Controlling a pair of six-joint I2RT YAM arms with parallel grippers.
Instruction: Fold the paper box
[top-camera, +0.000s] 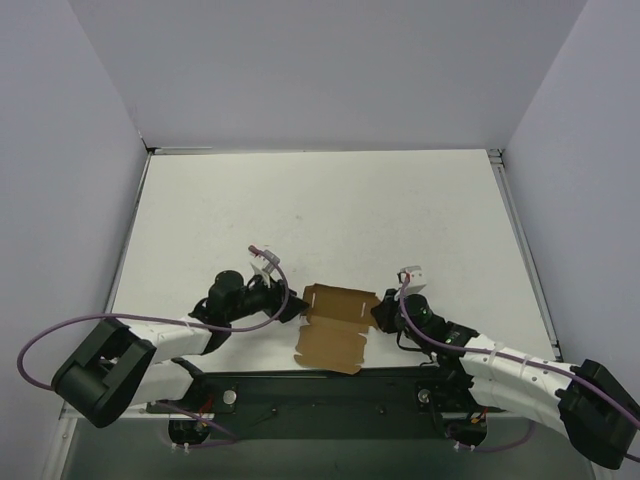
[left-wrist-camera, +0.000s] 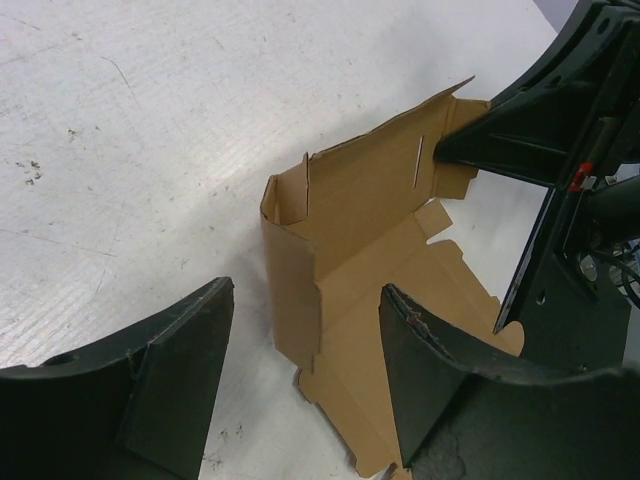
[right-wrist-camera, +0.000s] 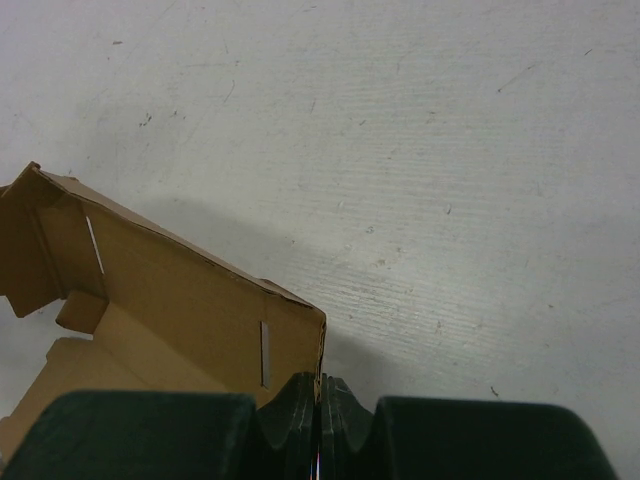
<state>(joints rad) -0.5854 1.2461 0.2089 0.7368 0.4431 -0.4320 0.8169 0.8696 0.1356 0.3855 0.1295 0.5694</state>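
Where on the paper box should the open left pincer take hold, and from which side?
Probably the free left end of the raised wall, from above on the left pincer's side, jaws straddling it. That wall of the paper box stands upright and thin, and the right pincer pinches its other end.

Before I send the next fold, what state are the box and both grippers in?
paper box: partly folded, slotted wall raised, the rest flat on the table.
left gripper: open, jaws either side of the box's edge, not gripping.
right gripper: shut, apparently pinching the raised wall's corner.
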